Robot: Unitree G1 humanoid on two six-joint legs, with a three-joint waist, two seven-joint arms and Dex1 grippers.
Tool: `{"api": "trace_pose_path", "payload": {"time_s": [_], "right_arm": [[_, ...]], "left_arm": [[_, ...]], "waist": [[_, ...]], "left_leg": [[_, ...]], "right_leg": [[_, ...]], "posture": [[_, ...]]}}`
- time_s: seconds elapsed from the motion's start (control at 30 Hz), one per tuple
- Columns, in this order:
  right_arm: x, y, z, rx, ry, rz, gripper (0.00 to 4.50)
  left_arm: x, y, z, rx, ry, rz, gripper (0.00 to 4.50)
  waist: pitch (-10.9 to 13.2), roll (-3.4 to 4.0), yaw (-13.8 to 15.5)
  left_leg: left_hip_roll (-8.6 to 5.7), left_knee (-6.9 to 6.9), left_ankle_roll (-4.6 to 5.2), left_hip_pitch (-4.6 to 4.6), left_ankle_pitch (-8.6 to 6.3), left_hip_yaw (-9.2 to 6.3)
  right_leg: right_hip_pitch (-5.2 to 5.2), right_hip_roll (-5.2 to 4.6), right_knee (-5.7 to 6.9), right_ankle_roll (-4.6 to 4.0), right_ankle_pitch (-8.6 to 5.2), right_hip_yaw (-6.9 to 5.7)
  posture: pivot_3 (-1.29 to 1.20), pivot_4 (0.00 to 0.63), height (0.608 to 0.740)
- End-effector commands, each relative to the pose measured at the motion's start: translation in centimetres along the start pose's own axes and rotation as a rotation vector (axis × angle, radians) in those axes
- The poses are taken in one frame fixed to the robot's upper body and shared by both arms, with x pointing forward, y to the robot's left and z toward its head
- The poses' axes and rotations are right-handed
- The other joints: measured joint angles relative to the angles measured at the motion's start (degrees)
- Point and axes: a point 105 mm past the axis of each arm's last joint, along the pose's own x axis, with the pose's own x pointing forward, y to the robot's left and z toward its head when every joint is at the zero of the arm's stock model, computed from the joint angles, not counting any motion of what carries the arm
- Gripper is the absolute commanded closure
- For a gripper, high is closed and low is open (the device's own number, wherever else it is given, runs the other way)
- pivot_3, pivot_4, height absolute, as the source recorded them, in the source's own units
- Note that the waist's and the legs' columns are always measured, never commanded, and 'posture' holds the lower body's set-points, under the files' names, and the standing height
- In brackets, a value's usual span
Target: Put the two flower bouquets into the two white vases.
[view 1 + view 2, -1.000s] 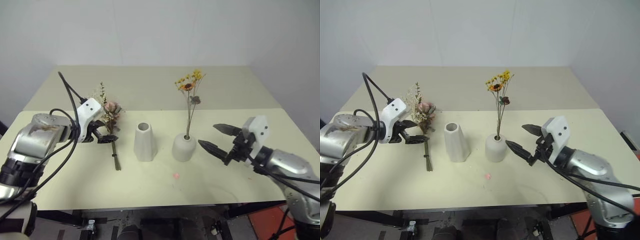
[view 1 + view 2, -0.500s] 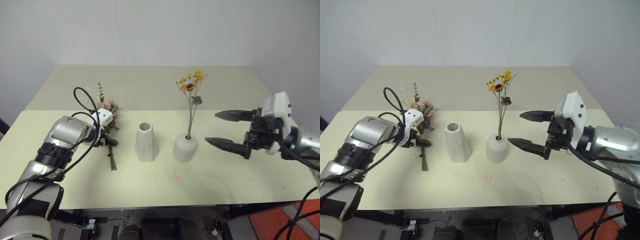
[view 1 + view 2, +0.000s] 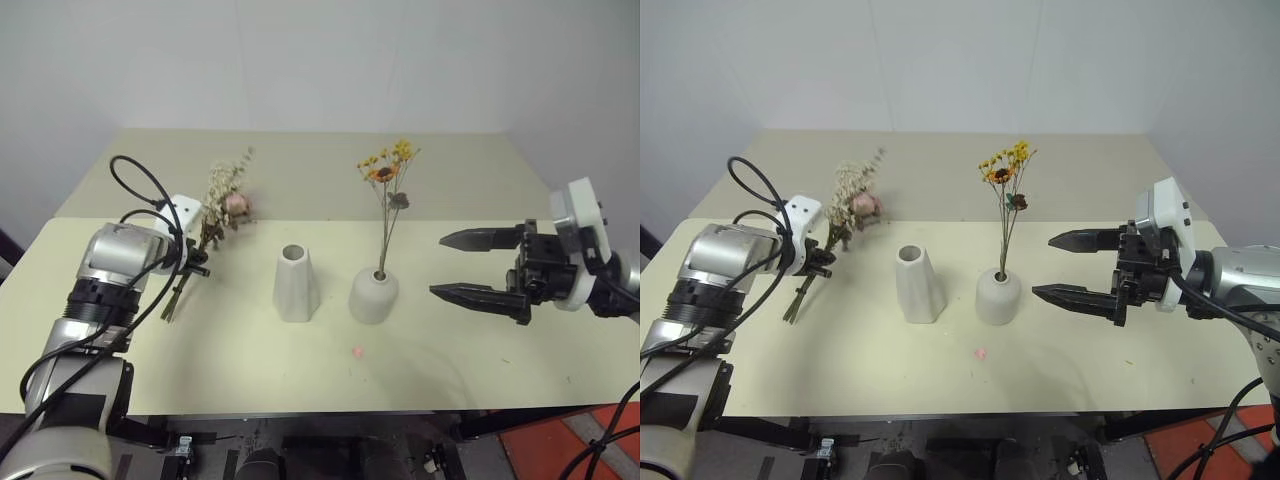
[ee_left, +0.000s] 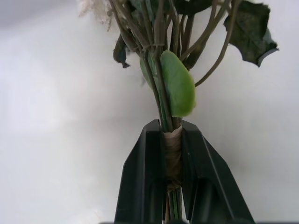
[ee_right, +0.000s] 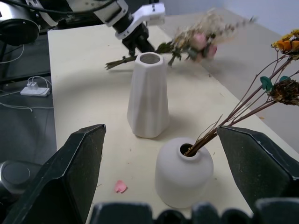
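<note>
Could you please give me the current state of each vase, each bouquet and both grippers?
Taller vase: upright, empty.
Squat vase: upright, holding the yellow sprig.
Yellow sprig: standing in the squat vase.
Rose bouquet: gripped at its wrapped stems, lifted off the table, tilted.
Left gripper: shut on the rose bouquet.
Right gripper: open, empty, beside the squat vase.

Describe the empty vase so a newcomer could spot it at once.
On the pale table, two white vases stand side by side near the middle. The empty vase is the taller, tapered one on the robot's left; its squat round neighbour holds a yellow-orange sprig.
</note>
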Motion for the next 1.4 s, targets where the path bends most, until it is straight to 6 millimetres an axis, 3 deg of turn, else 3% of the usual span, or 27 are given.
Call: {"api": "trace_pose_path", "payload": {"time_s": [0.03,0.1,0.23,0.33,0.47,0.7,0.93,1.4], "right_arm": [[0.1,0.0,0.8,-0.040,-0.020,-0.001,0.00],[0.3,-0.1,0.7,-0.031,-0.030,-0.004,0.00],[0.6,-0.4,0.5,-0.013,-0.046,-0.017,0.00],[0.7,-0.6,0.4,-0.011,-0.048,-0.025,0.00],[0.6,-0.4,0.4,-0.011,-0.054,-0.037,0.00],[0.2,0.0,0.3,-0.008,-0.054,-0.077,0.00],[-0.2,0.4,0.1,-0.002,-0.048,-0.099,0.00],[0.1,0.4,-0.1,0.009,-0.051,-0.104,0.00]], "left_arm": [[-3.9,-0.5,7.6,-0.047,-0.532,-0.071,4.37],[-6.9,-2.0,10.2,-0.147,-0.772,-0.245,4.37],[-11.0,-5.1,12.8,-0.198,-0.997,-0.569,4.37],[-13.0,-6.9,13.4,-0.175,-1.072,-0.806,4.37],[-12.9,-9.6,14.0,-0.137,-1.051,-0.983,4.37],[-10.9,-11.8,12.9,-0.043,-0.964,-1.052,4.37],[-9.6,-12.5,11.8,-0.005,-0.918,-1.075,4.37],[-8.7,-12.9,10.5,0.012,-0.875,-1.080,4.37]], "waist": [[0.0,0.00,0.1],[0.0,-0.01,0.2],[0.0,0.00,0.2],[0.0,0.00,0.0],[0.0,0.00,0.0],[0.0,0.00,0.0],[0.0,0.00,-0.2],[0.0,0.00,-0.1]], "left_leg": [[0.00,-0.01,0.00,-0.01,0.00,-0.01],[0.02,0.03,0.00,-0.06,0.00,-0.01],[-0.02,0.07,0.00,-0.08,0.00,0.04],[-0.02,0.14,0.00,-0.05,0.00,0.04],[-0.03,0.13,0.00,0.01,0.00,0.04],[-0.04,0.13,0.00,0.00,0.00,0.02],[-0.02,0.13,0.00,0.03,0.00,0.03],[-0.02,0.13,0.00,0.02,0.00,0.02]], "right_leg": [[0.00,-0.01,-0.02,-0.01,0.01,-0.01],[-0.02,-0.05,-0.01,-0.01,0.02,-0.02],[-0.01,-0.05,0.00,0.05,0.08,0.04],[0.01,-0.02,0.00,0.05,0.08,0.03],[0.06,0.00,-0.02,0.05,0.08,0.03],[0.08,0.01,-0.06,0.05,0.07,0.03],[0.09,0.03,-0.04,0.05,0.07,0.06],[0.09,0.02,-0.06,0.06,0.07,0.05]], "posture": [[0.00,0.150,0.740],[0.00,0.150,0.740],[0.00,0.150,0.740],[0.00,0.150,0.740],[0.00,0.150,0.740],[0.00,0.150,0.740],[0.00,0.150,0.740],[0.00,0.150,0.740]]}}
